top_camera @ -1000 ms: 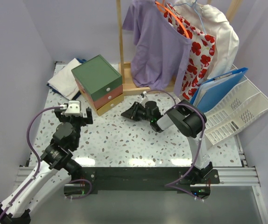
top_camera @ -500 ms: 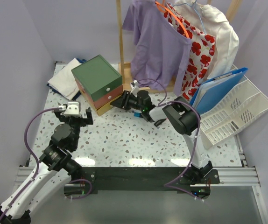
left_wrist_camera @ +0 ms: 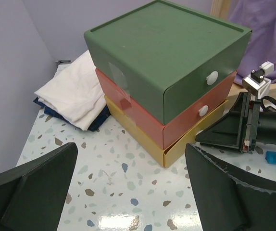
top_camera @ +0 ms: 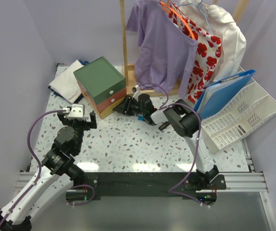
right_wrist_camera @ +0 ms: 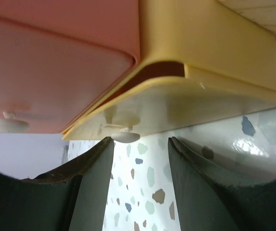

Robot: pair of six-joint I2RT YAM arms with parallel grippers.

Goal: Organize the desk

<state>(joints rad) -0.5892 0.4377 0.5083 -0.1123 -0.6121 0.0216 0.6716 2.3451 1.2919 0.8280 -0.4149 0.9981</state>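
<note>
Right gripper (right_wrist_camera: 140, 142) half open, straddling yellow drawer knob (right_wrist_camera: 126, 136), not clamped. Left gripper (left_wrist_camera: 131, 154) wide open, holding nothing.

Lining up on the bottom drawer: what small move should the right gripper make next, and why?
Probably ease the right gripper forward: its jaws stand open, and the knob of the ajar yellow drawer sits just beyond the fingertips, not yet between them.

Lab test cell: lilac partition walls (top_camera: 13, 48), aluminium frame (top_camera: 253, 182), staged desk (top_camera: 128, 144), clothes rack (top_camera: 123, 38)
</note>
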